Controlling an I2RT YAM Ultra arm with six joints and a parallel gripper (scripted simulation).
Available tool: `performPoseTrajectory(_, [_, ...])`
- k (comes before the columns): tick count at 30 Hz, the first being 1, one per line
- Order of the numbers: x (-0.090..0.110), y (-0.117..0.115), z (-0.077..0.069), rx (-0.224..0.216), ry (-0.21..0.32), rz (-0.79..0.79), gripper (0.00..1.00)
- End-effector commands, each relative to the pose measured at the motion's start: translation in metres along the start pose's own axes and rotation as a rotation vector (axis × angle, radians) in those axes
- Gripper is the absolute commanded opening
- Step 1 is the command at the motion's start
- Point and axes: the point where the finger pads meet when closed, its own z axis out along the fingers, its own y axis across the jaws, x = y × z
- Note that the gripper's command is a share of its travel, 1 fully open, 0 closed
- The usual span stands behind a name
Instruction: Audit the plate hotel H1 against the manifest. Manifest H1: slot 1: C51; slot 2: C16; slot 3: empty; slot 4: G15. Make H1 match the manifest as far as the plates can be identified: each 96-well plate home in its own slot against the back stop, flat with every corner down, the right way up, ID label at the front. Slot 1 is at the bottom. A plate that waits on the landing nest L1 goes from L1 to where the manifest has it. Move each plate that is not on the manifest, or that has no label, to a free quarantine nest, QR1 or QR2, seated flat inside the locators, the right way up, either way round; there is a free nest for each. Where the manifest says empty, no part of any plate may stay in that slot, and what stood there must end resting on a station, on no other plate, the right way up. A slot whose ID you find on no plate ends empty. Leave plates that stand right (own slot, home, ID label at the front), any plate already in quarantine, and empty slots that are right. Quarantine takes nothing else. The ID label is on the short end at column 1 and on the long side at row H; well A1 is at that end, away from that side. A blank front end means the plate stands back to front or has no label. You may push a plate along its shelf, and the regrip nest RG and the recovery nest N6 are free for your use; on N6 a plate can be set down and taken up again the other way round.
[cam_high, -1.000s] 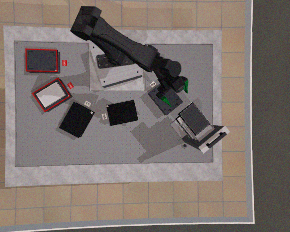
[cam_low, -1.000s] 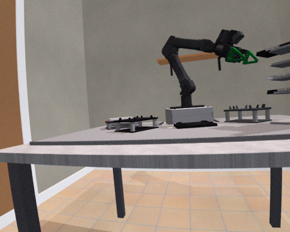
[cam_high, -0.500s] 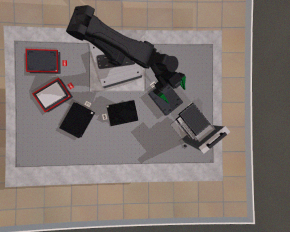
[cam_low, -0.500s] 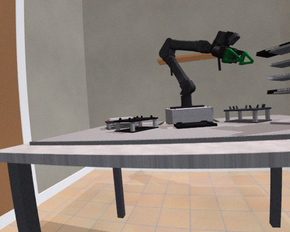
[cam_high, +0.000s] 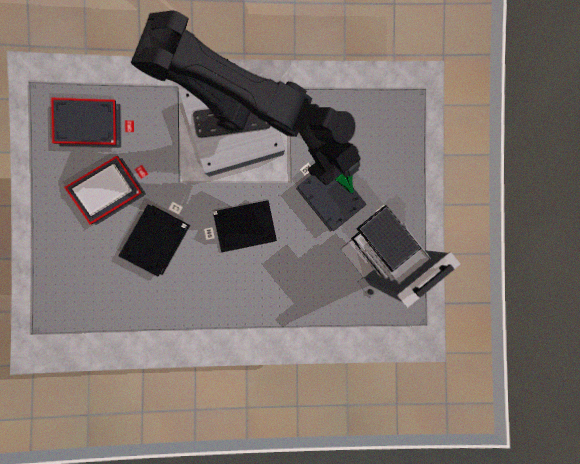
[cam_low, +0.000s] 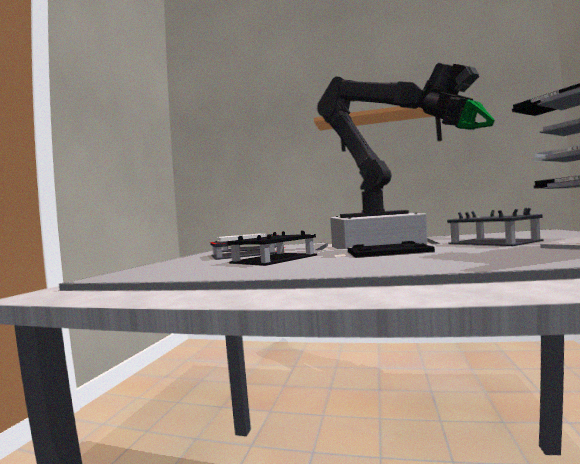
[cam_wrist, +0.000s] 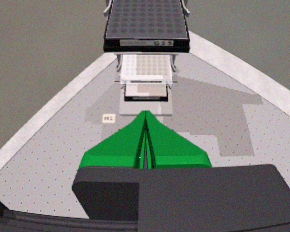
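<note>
The plate hotel (cam_high: 431, 280) (cam_low: 556, 128) stands at the right of the mat. A dark well plate (cam_high: 390, 237) (cam_wrist: 146, 15) lies in its top slot. In the wrist view a white plate (cam_wrist: 145, 67) shows in a lower slot, with another pale plate end (cam_wrist: 146, 90) below it. I can barely read any labels. My gripper (cam_high: 347, 184) (cam_low: 484, 119) (cam_wrist: 145, 117) is shut and empty. It hovers in front of the hotel at about top-shelf height, a short way back from the dark plate, above the far edge of a grey nest (cam_high: 330, 202) (cam_low: 495, 220) that holds nothing.
A red-framed nest (cam_high: 83, 121) at the far left holds nothing. A second red-framed nest beside it holds a white plate (cam_high: 102, 189). Two black nests (cam_high: 152, 240) (cam_high: 245, 226) lie mid-mat. The arm's base (cam_high: 240, 145) (cam_low: 378, 229) stands at the back.
</note>
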Motion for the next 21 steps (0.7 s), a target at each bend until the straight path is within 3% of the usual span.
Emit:
performPoseTrajectory(1, [-0.0068, -0.0004, -0.0027, 0.0, -0.021, 0.011, 0.0])
performPoseTrajectory(21, [-0.0092, -0.0004, 0.0013, 0.0, -0.022, 0.011, 0.0])
